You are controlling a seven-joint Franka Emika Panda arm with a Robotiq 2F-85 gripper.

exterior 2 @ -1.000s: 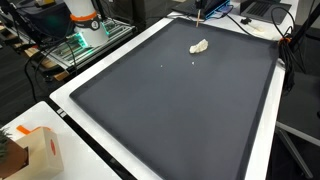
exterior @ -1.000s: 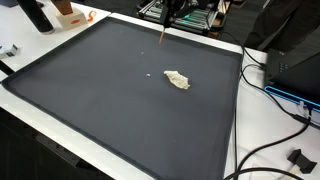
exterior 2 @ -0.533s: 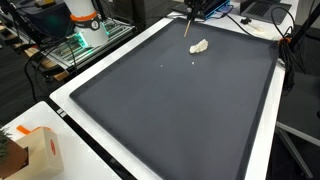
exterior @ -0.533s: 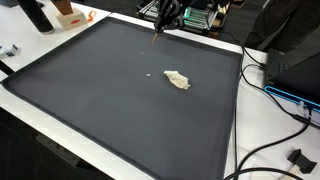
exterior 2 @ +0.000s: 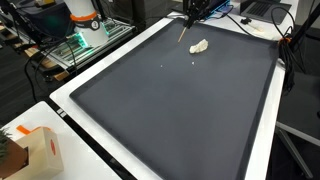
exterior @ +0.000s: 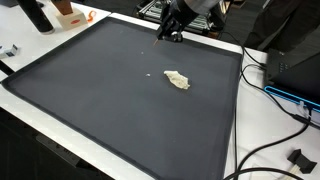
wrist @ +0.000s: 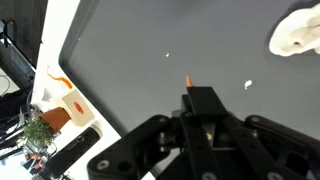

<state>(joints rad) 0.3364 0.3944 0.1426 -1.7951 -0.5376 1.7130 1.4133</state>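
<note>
My gripper (exterior: 170,32) hangs over the far edge of the black mat (exterior: 90,100), shut on a thin orange stick (exterior 2: 183,33) that slants down toward the mat. In the wrist view the stick's tip (wrist: 188,80) pokes out beyond the closed fingers (wrist: 200,105). A crumpled cream scrap (exterior: 177,79) lies on the mat a short way in front of the gripper, also seen in an exterior view (exterior 2: 199,46) and at the wrist view's top right (wrist: 295,32). A tiny white crumb (exterior: 150,73) sits beside it.
An orange and white box (exterior 2: 35,150) stands on the white table off one corner of the mat. Black cables (exterior: 270,150) run along the mat's side. Green equipment (exterior 2: 80,40) and a small plant (wrist: 35,130) lie beyond the edges.
The gripper has come down into view from the far edge, and the stick has come down with it. The cream scrap has not moved.
</note>
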